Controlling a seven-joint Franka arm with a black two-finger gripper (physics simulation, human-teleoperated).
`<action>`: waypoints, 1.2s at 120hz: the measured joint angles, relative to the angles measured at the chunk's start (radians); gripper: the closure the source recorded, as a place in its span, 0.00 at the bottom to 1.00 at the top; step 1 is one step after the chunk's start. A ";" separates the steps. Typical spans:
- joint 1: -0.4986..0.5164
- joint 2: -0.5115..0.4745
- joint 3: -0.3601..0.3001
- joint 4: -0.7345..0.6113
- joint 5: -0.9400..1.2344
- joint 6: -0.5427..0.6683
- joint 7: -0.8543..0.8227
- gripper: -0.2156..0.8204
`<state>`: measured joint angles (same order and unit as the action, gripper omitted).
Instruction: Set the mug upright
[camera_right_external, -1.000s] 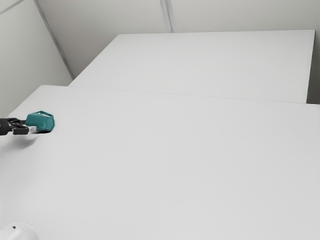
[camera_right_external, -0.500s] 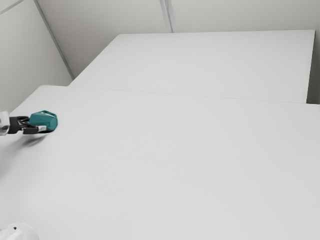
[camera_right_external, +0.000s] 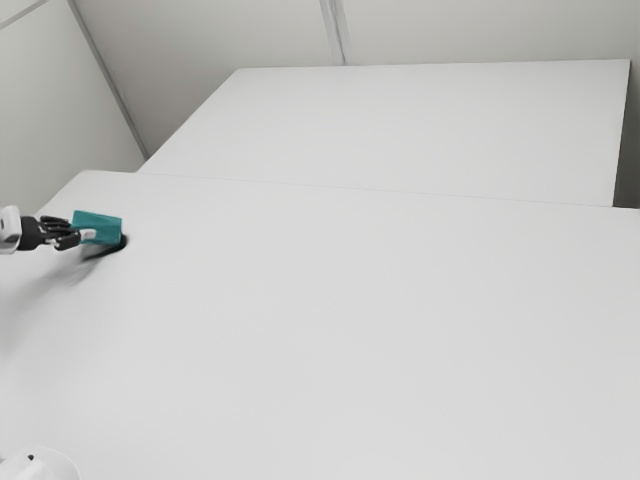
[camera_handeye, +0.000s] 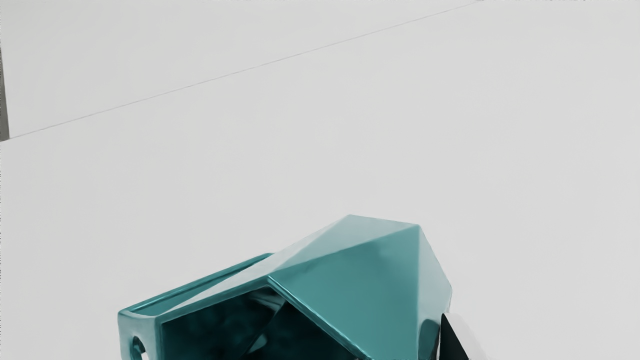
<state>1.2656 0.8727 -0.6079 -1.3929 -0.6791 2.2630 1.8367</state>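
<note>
The hand (camera_right_external: 80, 236) is at the exterior view's left, reaching in from that side and up against the teal mug (camera_right_external: 102, 224). I can't tell whether it is spread or pinching the mug. The mug sits over the pale desk (camera_right_external: 350, 330), near its slanting edge at upper left, with dark shadow close under it; whether it touches the desk I can't say. The desk runs broad from there toward the exterior view's right and lower part, giving me width on that side. A thin seam (camera_right_external: 340, 187) marks off a second pale surface (camera_right_external: 420, 120) farther back, ending before the wall (camera_right_external: 480, 25). At lower left is a white rounded object (camera_right_external: 45, 466).

My wrist view gives me the mug's faceted side, its dark inside with the mouth turned toward the camera, and a small hole in a squared part beside the mouth.
</note>
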 joint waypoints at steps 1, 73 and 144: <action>0.000 0.000 -0.001 0.000 0.000 0.000 0.000 0.82; -0.216 -0.250 0.169 -0.147 -0.029 0.018 -0.079 0.97; -0.769 -0.826 0.370 -0.675 0.331 -0.003 -0.694 0.97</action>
<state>0.4962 0.0466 -0.2375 -2.0679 -0.3486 2.2600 1.1429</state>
